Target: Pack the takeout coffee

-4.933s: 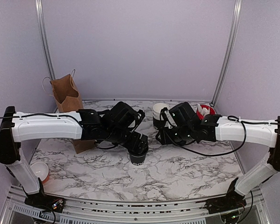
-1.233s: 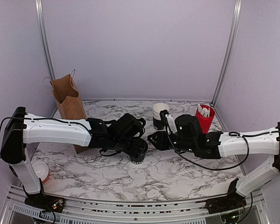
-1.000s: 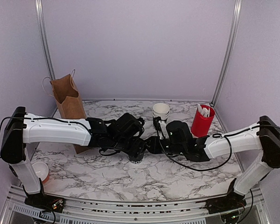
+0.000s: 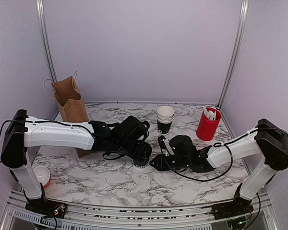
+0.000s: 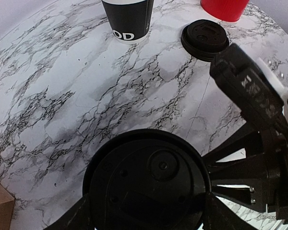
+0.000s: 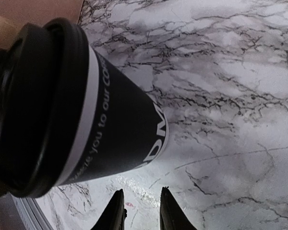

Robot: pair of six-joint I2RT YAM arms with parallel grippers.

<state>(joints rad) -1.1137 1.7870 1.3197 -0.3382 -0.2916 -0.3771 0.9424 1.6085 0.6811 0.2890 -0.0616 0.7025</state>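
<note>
The takeout coffee is a black paper cup with a black lid, standing on the marble table's middle. My left gripper is shut on it; in the left wrist view the lid fills the bottom, with a finger on each side. My right gripper lies low just right of the cup, a little open and empty. In the right wrist view the cup stands just beyond the gripper, apart from the fingertips. The brown paper bag stands open at the back left.
A stack of white-rimmed nested cups stands behind the grippers. A red cup with white sticks is at the back right. A spare black lid lies near them. A small bowl sits at the front left.
My right gripper moved left from the back right up to the cup, then dropped low and nearer beside it. The left gripper came down and closed on the cup.
</note>
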